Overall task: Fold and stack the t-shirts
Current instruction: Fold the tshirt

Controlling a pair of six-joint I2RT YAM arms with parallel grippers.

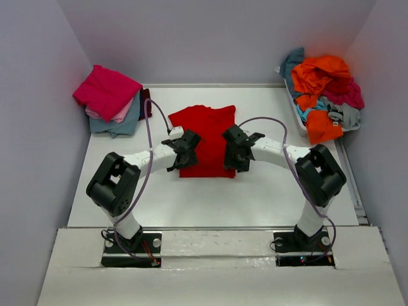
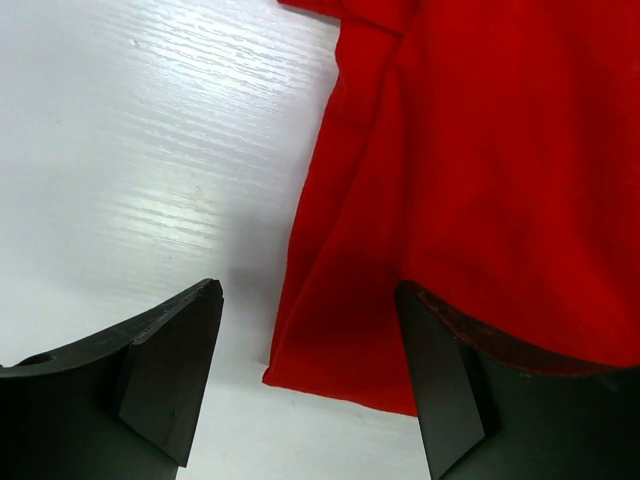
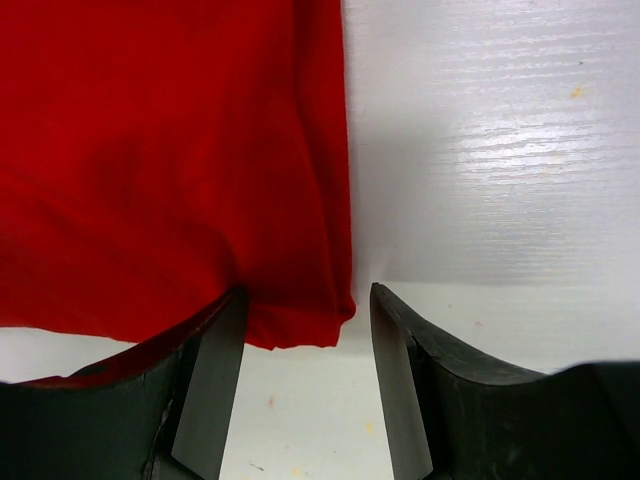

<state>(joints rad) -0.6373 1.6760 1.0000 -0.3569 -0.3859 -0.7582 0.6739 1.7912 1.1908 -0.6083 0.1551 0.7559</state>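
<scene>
White table (image 1: 255, 197) fills the frame, with a bright red t-shirt (image 1: 207, 131) lying flat at centre. Left gripper (image 2: 310, 300) and right gripper (image 3: 305, 295) straddle its lower corners, fingers spread, pinching nothing.

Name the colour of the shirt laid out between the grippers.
The shirt is bright red; the top view shows it best.

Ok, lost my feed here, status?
Left gripper, right gripper open, each over a near corner of the red t-shirt. Shirt flat on table. Nothing blocking.
</scene>
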